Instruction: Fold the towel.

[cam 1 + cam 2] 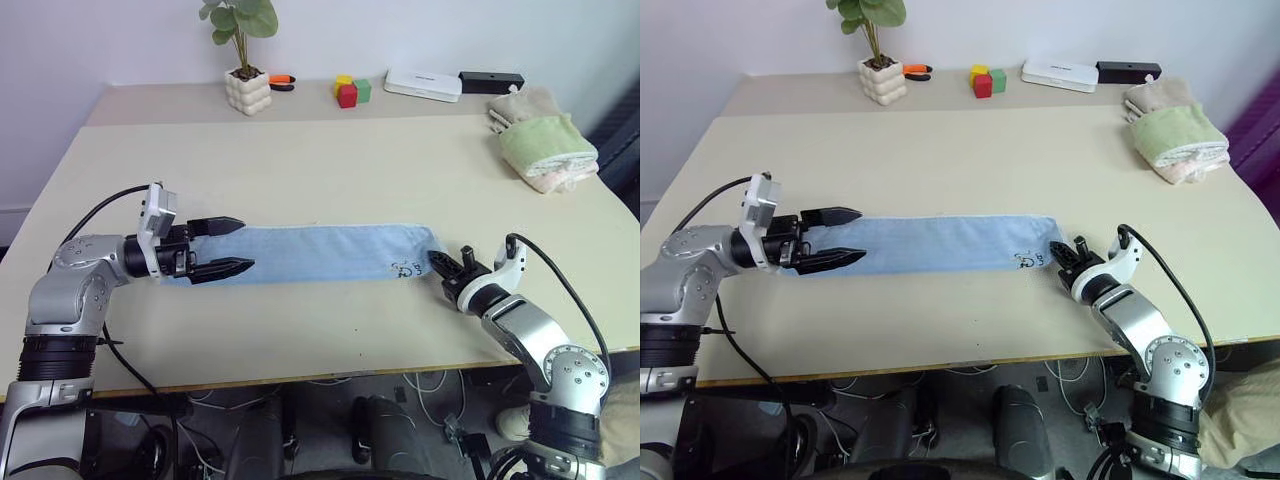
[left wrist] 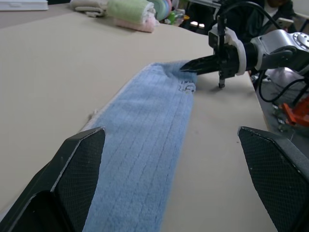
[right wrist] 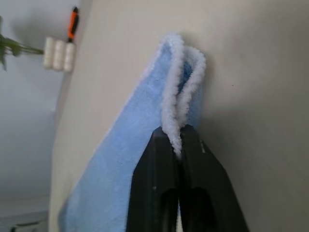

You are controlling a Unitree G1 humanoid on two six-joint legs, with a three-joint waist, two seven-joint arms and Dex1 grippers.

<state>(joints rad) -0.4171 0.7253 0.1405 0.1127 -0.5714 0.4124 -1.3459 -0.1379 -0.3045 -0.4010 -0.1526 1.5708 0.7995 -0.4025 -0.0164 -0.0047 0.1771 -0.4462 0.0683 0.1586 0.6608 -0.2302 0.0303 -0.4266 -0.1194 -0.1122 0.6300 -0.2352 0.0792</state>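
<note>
Jaws of the right gripper (image 3: 179, 145) are pressed together, pinching the whitish edge trim at one end of the single light-blue towel (image 1: 320, 254), which lies as a long strip on the counter (image 1: 330, 170). At its other end, the left gripper (image 1: 238, 246) hovers with jaws spread wide. Three folded towels (image 1: 545, 150) sit stacked well apart; the right wrist view shows the pinched trim close up.

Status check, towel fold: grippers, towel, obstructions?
Right gripper shut on towel end. Left gripper open over the other end. Towel a long strip, flat. Nothing in the way.
</note>
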